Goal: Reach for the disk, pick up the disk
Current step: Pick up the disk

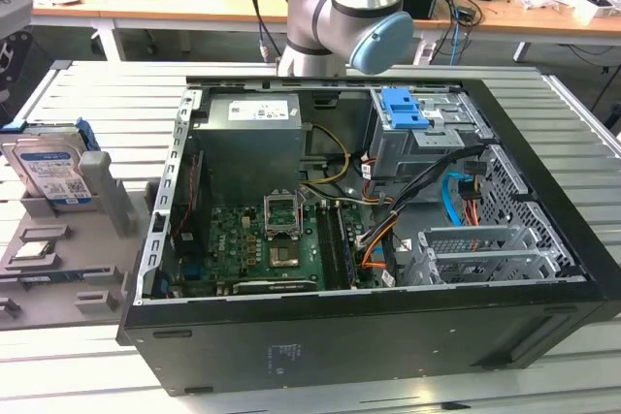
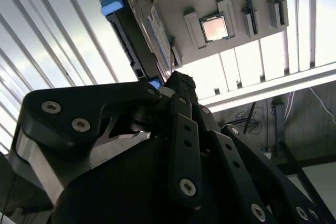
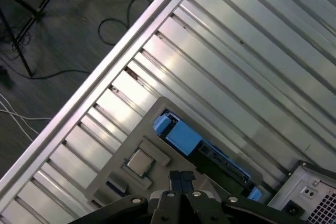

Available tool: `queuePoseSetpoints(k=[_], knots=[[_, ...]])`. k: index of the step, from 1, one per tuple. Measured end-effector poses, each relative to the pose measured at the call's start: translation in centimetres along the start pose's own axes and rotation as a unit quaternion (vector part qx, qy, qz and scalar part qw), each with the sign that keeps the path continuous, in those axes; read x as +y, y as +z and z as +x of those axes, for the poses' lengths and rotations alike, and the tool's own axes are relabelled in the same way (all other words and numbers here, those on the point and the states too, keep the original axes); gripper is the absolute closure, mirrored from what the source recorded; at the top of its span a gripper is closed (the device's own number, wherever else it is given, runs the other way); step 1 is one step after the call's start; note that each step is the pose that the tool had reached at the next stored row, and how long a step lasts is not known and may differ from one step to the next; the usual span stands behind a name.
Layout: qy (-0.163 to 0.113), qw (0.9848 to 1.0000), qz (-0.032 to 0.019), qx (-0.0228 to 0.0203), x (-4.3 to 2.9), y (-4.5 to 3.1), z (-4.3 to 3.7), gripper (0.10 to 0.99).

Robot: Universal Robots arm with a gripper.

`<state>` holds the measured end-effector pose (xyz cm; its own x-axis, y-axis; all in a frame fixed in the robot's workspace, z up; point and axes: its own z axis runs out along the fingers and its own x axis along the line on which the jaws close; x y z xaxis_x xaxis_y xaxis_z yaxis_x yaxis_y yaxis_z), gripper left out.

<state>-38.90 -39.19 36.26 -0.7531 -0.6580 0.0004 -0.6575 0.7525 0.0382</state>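
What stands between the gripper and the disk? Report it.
Nothing visible does. In the first wrist view the gripper is close to the disk, which stands on edge in the grey holder; nothing lies between them.

The table [image 1: 572, 113] under me is a bed of long silver metal slats. Two things sit directly on it. An open black computer case [image 1: 388, 346] takes up most of the middle. A flat grey plastic holder [image 1: 58, 283] lies just beside the case, at the exterior view's left, near the table's edge.
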Motion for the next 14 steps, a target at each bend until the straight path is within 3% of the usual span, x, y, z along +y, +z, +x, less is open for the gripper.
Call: queuePoseSetpoints(k=[7,14], knots=[[-0.04,0.9992,0.0,0.0015,0.0,0.0,0.0,0.98],[-0.077,0.997,0.0,0.003,0.0,0.0,0.0,0.98]])
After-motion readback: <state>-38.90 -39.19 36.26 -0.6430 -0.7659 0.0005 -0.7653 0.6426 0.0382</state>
